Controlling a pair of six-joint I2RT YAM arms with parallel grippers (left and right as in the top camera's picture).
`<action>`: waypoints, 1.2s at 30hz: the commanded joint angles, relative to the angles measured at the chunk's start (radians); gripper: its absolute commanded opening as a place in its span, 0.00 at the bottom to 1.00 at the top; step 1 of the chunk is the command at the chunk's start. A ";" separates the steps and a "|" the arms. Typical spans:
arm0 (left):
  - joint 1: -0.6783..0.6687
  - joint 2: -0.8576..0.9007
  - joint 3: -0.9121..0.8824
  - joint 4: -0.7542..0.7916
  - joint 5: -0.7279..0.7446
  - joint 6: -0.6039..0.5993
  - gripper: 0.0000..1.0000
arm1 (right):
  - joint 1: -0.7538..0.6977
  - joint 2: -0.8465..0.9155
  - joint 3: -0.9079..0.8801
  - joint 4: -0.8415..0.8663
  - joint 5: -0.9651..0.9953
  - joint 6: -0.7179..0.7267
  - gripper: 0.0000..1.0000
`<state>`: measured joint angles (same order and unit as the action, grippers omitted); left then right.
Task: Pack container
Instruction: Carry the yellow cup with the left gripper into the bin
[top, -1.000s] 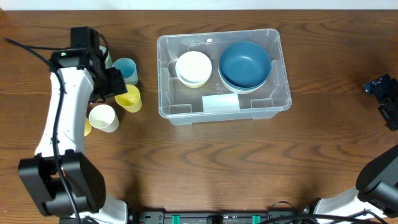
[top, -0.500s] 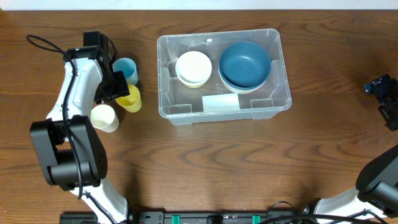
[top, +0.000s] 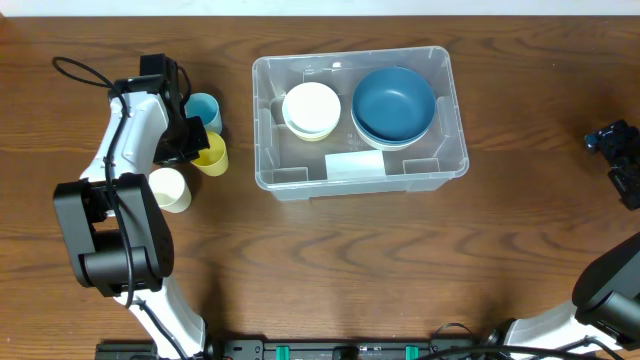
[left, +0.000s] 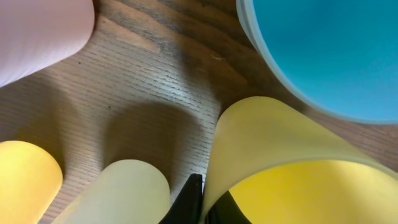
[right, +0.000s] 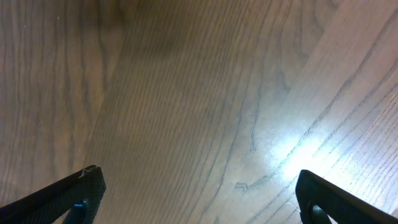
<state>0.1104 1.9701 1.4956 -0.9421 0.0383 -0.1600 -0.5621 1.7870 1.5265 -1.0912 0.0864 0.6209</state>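
**Container**: 1, clear plastic. You find it on the counter, at the middle toward the far edge, open side up. 1 white label lies at its base by the near wall.

**Bowls:** 2 stacks, both inside the container and just beside each other.
- Left stack: 1 white bowl is on top, with a pale yellow rim showing under it.
- Right stack: 1 dark blue bowl is on top, with a paler rim showing under it.

**Cups:** 6, all on the counter to the left of the container.
- Overhead you see 3: 1 blue cup, 1 yellow cup just in front of it, and 1 cream cup nearer you.
- Your left wrist view adds 1 pink cup and a second yellow cup. Overhead, the arm covers both, and 1 more pale cup.
- Whether the yellow cup stands upright, you cannot tell.

**Claws:** 2.
- Your left claw is pinched tight on the wall of the yellow cup, with 1 finger on each side of the rim. The blue cup and the cream cup sit close on either side.
- Your right claw is spread wide and holds nothing. It hangs over the wood at the right edge of the counter, well apart from the container.
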 joint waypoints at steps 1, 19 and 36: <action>0.000 -0.013 0.014 -0.014 0.014 -0.003 0.06 | -0.002 0.003 -0.002 0.000 0.011 0.014 0.99; -0.048 -0.581 0.042 -0.164 0.253 -0.003 0.06 | -0.002 0.003 -0.002 0.000 0.011 0.014 0.99; -0.494 -0.385 0.091 0.105 0.233 -0.123 0.06 | -0.002 0.003 -0.002 0.000 0.011 0.014 0.99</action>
<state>-0.3744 1.5375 1.5318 -0.8291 0.2909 -0.2302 -0.5621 1.7870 1.5265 -1.0908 0.0864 0.6209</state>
